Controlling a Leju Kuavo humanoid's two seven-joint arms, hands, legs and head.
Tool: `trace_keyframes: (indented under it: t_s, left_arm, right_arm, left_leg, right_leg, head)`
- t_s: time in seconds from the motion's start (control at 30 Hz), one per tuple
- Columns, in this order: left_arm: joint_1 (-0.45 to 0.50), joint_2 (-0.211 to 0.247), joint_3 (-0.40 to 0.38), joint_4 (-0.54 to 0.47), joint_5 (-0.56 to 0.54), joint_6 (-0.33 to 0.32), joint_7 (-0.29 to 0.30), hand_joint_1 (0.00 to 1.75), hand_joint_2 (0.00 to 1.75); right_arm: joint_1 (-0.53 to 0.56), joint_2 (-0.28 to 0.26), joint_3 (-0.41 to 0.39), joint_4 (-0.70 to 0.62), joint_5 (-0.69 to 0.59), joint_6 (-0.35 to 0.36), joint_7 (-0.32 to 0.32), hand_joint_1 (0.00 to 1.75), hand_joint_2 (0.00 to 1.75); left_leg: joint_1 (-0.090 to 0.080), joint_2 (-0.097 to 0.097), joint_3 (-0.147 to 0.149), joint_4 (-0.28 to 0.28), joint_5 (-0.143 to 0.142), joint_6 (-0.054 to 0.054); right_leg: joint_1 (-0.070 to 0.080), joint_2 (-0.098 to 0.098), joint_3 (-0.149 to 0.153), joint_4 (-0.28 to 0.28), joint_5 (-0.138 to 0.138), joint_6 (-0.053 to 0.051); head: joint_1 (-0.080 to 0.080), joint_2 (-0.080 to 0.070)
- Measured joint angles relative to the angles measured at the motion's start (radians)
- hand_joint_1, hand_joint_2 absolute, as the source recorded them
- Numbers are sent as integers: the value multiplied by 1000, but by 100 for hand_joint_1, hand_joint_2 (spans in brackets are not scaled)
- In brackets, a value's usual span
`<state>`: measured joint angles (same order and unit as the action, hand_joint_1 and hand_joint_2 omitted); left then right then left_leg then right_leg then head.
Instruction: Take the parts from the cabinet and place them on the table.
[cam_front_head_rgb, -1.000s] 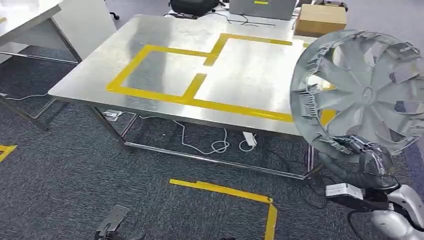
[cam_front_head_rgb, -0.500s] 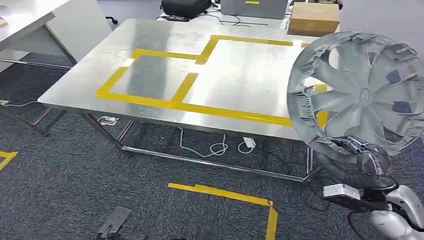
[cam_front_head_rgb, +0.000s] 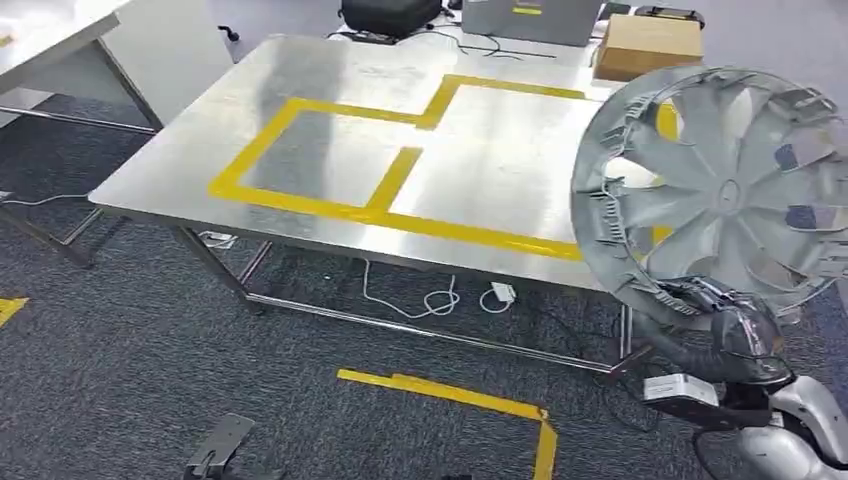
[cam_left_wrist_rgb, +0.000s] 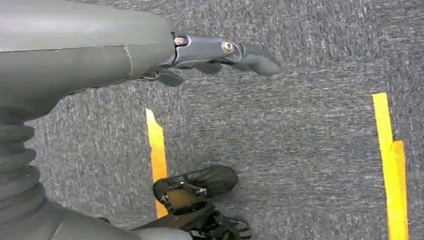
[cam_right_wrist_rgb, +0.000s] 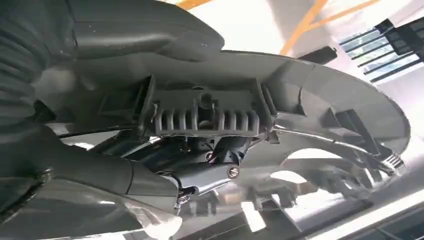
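- The steel table stands ahead of the robot, and yellow tape marks two joined boxes on its top. The larger box is the nearer target, to my eye; it lies forward and to the left of the raised load.
- The wheel cover is up in the air at the table's right corner, held nearly upright with its ribbed back and rim clips facing the camera. It is silver-grey plastic with broad spokes, round, so it has no long axis to line up.
- The right hand grips the cover's lower rim from beneath, fingers clamped around a clip block.
- The left hand hangs over the carpet, holding nothing, fingers loosely apart, well away from the cover.
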<state>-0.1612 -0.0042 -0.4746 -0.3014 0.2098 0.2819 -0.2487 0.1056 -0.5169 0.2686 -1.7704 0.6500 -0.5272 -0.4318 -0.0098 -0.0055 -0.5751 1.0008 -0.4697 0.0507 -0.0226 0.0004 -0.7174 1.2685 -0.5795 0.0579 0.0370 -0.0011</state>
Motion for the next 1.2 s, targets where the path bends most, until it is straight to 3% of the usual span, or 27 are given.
trace_keyframes:
  t_s: [0.07, 0.1, 0.13, 0.17, 0.23, 0.3, 0.33, 0.4, 0.43, 0.47, 0.5, 0.57, 0.6, 0.63, 0.67, 0.73, 0.77, 0.8, 0.83, 0.93, 0.97, 1.0, 1.03, 1.1, 1.13, 1.17, 1.2]
  left_arm:
    - [-1, -1, 0, 0, 0, 0, 0, 0, 175]
    - [0, 0, 0, 0, 0, 0, -1, 0, 175]
    - [-1, 2, 0, 0, 0, 0, -3, 0, 175]
    - [2, 3, 0, 0, 0, -2, -5, 0, 175]
    - [10, 5, 0, 0, 0, -3, -6, 0, 175]
    - [9, 7, 0, 0, -2, -5, -8, 0, 175]
    - [8, 6, 0, 0, -3, -5, -9, 0, 175]
    - [11, 8, 0, 0, -3, -6, -10, 0, 175]
    - [14, 9, 0, 0, -3, -7, -10, 0, 175]
    - [16, 10, 0, 0, -4, -8, -10, 0, 175]
    - [17, 10, 0, 0, -4, -8, -10, 0, 175]
    - [17, 11, 0, 0, -5, -11, -14, 0, 175]
    - [17, 12, 0, 0, -5, -11, -17, 0, 175]
    - [17, 16, 0, 0, -4, -11, -18, 0, 175]
    - [16, 16, 0, 0, -3, -12, -19, 0, 175]
    - [17, 17, 0, 0, -2, -12, -18, 0, 175]
    - [16, 17, 0, 0, -2, -11, -17, 0, 175]
    - [16, 15, 0, 0, -2, -11, -17, 0, 175]
    - [14, 15, 0, 0, -2, -10, -16, 0, 175]
    - [14, 13, 0, 0, -2, -11, -15, 0, 175]
    - [17, 12, 0, 0, -2, -10, -15, 0, 175]
    - [19, 11, 0, 0, -1, -10, -15, 0, 175]
    - [19, 11, 0, 0, -1, -11, -15, 0, 175]
    - [18, 9, 0, 0, -1, -11, -15, 0, 175]
    - [17, 10, 0, 0, -1, -11, -15, 0, 175]
    - [15, 10, 0, 0, -1, -11, -15, 0, 175]
    - [16, 10, 0, 0, -1, -11, -15, 0, 175]
  right_arm:
    - [1, 0, 1, 0, 0, 0, 1, 175, 175]
    - [3, 0, 1, 0, 3, 0, 2, 175, 175]
    - [8, 1, 2, -3, 7, -2, 3, 175, 175]
    - [18, 1, 1, -7, 10, -3, 6, 175, 175]
    - [33, 1, 0, -14, 13, -6, 11, 175, 175]
    - [42, 1, -2, -19, 14, -6, 18, 175, 175]
    - [44, 1, -4, -22, 14, -6, 19, 175, 175]
    - [49, 1, -4, -23, 16, -7, 17, 175, 175]
    - [51, 1, -5, -23, 17, -8, 17, 175, 175]
    - [54, 1, -5, -24, 18, -9, 17, 175, 175]
    - [56, 1, -6, -24, 18, -9, 17, 175, 175]
    - [61, 1, -6, -26, 18, -9, 17, 175, 175]
    - [64, 1, -6, -30, 18, -9, 18, 175, 175]
    - [67, 1, -6, -30, 18, -9, 17, 175, 175]
    - [70, 1, -6, -31, 19, -10, 15, 175, 175]
    - [72, 1, -6, -32, 15, -11, 12, 175, 175]
    - [71, 1, -7, -32, 11, -11, 11, 175, 175]
    - [71, 1, -7, -32, 6, -11, 10, 175, 175]
    - [70, 1, -7, -31, 2, -11, 10, 175, 175]
    - [71, 1, -7, -31, 0, -11, 8, 175, 175]
    - [72, 1, -8, -31, 0, -11, 7, 175, 175]
    - [73, 1, -8, -31, 0, -11, 7, 175, 175]
    - [74, 1, -8, -31, 0, -11, 7, 175, 175]
    - [74, 1, -8, -31, -1, -11, 7, 175, 175]
    - [73, 1, -7, -29, -1, -11, 7, 175, 175]
    - [73, 1, -8, -31, 0, -11, 5, 175, 175]
    - [76, 1, -8, -30, 0, -11, 5, 175, 175]
  left_leg:
    - [2, -1, 14, 7, -15, -8]
    - [1, -2, 15, 11, -22, -15]
    - [-7, -4, 7, 25, -27, -20]
    - [-7, -4, 5, 23, -26, -21]
    - [-6, -3, 9, 23, -29, -25]
    - [-4, -1, 2, 48, -51, -39]
    - [-1, -1, -22, 102, -79, -46]
    - [5, 0, -110, 273, -149, -54]
    - [6, 0, -147, 337, -163, -56]
    - [7, 0, -161, 348, -148, -55]
    - [7, 0, -151, 318, -112, -52]
    - [5, 0, -88, 154, -3, -40]
    - [2, -1, -58, 73, 34, -30]
    - [-4, -2, -49, 67, 17, -22]
    - [-6, -1, -47, 49, 18, -18]
    - [-9, -1, -48, 42, 5, -15]
    - [-6, -1, -42, 29, 6, -12]
    - [1, 0, -31, 14, 11, -9]
    - [2, 0, -25, 10, 10, -4]
    - [-1, 0, -21, 11, 4, 3]
    - [-2, 0, -17, 12, 1, 3]
    - [-2, 0, -11, 12, -4, 2]
    - [-1, -1, -3, 12, -9, 0]
    - [1, -1, 13, 18, -23, -8]
    - [-5, -1, 12, 20, -29, -15]
    - [-7, -2, 6, 30, -31, -19]
    - [-7, -2, 5, 27, -29, -23]
  right_leg:
    - [-5, -3, 80, -184, 109, 2]
    - [-6, -5, 101, -225, 101, 3]
    - [-2, -2, 119, -249, 93, -4]
    - [-3, 0, 115, -240, 91, -15]
    - [0, 2, 115, -238, 86, -24]
    - [-7, 2, 125, -243, 83, -36]
    - [-7, 0, 128, -243, 80, -42]
    - [-6, -1, 134, -243, 74, -48]
    - [-6, 0, 138, -243, 71, -49]
    - [-6, 1, 144, -243, 67, -49]
    - [-5, 2, 151, -243, 62, -48]
    - [-4, 3, 169, -243, 52, -46]
    - [-5, 3, 173, -244, 48, -44]
    - [-5, 3, 172, -246, 46, -38]
    - [-4, 6, 167, -245, 47, -31]
    - [-6, 4, 162, -249, 47, -20]
    - [-4, 3, 169, -256, 45, -11]
    - [-6, 0, 158, -238, 33, -8]
    - [-4, 0, 139, -199, 11, -8]
    - [-4, 0, 13, 32, -81, -2]
    - [-4, 0, -13, 65, -76, 0]
    - [-5, 0, -14, 51, -47, 1]
    - [-5, -1, 9, -10, 5, 2]
    - [-7, -3, 91, -200, 110, -1]
    - [-4, -5, 107, -222, 85, -3]
    - [-3, 0, 121, -242, 85, -13]
    - [-2, -1, 117, -238, 86, -16]
  head:
    - [0, 0]
    - [0, 0]
    - [3, 0]
    - [0, 0]
    - [-2, 0]
    - [-3, 0]
    - [-9, 0]
    - [-8, 0]
    - [-8, 0]
    - [-8, 0]
    - [-8, 0]
    - [-7, 0]
    - [-8, 0]
    - [-5, 0]
    - [-9, 0]
    - [-7, 0]
    - [-8, 0]
    - [-5, 0]
    - [1, 0]
    - [1, 0]
    - [0, 0]
    - [1, 0]
    - [1, 0]
    - [1, 0]
    - [1, 0]
    - [-1, 0]
    - [-3, 0]
